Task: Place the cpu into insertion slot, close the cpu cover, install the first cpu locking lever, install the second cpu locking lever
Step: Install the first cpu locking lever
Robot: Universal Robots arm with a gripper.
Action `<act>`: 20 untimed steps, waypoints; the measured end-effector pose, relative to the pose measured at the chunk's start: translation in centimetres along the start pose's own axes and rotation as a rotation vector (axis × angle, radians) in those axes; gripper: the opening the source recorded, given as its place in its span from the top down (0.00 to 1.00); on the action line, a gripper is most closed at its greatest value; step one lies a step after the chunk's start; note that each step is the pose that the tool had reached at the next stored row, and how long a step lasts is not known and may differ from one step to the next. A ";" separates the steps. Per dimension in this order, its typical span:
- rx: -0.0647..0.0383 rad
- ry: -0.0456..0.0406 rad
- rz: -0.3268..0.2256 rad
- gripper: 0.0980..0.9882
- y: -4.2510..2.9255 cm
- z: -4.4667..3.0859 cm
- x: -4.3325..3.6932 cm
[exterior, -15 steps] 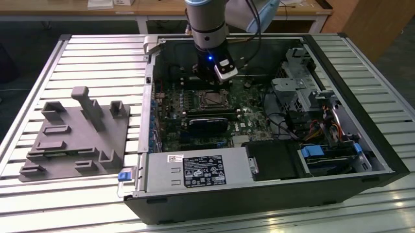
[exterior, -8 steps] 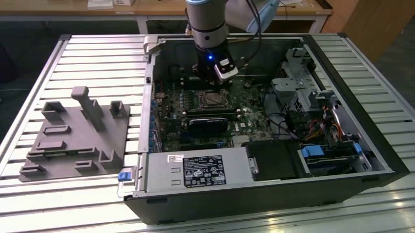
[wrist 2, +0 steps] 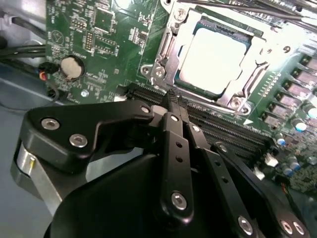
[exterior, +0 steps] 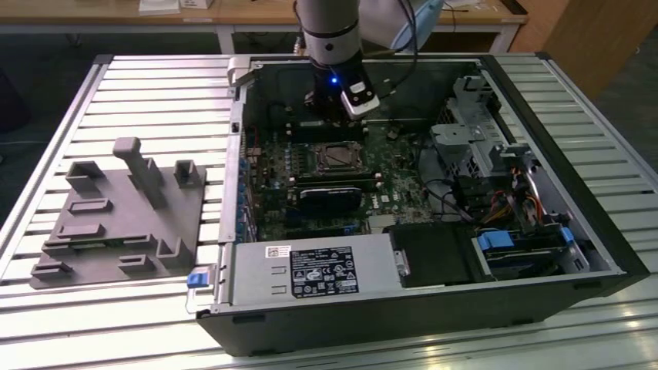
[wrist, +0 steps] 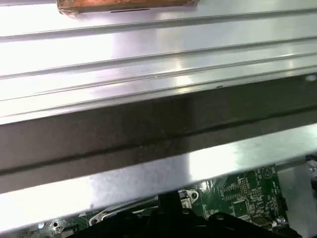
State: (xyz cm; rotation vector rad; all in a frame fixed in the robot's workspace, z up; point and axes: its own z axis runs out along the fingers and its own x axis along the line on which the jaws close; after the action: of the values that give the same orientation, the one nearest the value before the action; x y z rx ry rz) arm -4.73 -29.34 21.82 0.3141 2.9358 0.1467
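Observation:
In the second wrist view the cpu (wrist 2: 215, 52) lies flat in the insertion slot (wrist 2: 163, 49), its pale face glaring. The silvery cpu cover (wrist 2: 233, 99) frames it and looks laid down around it. A thin silvery bar, which looks like a locking lever (wrist 2: 256, 79), runs along one side. My gripper (wrist 2: 173, 101) hangs just short of the socket over the long black memory slots (wrist 2: 223, 129), fingers shut with nothing between them. In the exterior view the gripper (exterior: 331, 123) is inside the open case, just beyond the insertion slot (exterior: 334, 158). The first wrist view shows the gripper's tip (wrist: 168, 203).
The case wall (wrist: 148, 124) rises close behind the gripper. A black card (exterior: 329, 196) lies on the near side of the socket, with the power supply (exterior: 308, 270) nearer still. Drive bays and cables (exterior: 494, 169) fill the exterior view's right. A grey fixture tray (exterior: 123, 216) sits on the slatted table.

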 end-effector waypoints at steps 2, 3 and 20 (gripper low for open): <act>0.000 0.0001 0.000 0.99 0.03 -0.23 -0.04; 0.000 0.0000 0.000 0.99 0.03 -0.22 -0.04; 0.087 0.0532 -0.010 0.99 0.11 -0.10 -0.15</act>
State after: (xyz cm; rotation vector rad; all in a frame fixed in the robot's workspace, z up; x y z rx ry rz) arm -4.58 -29.28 21.96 0.3129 3.0016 0.0260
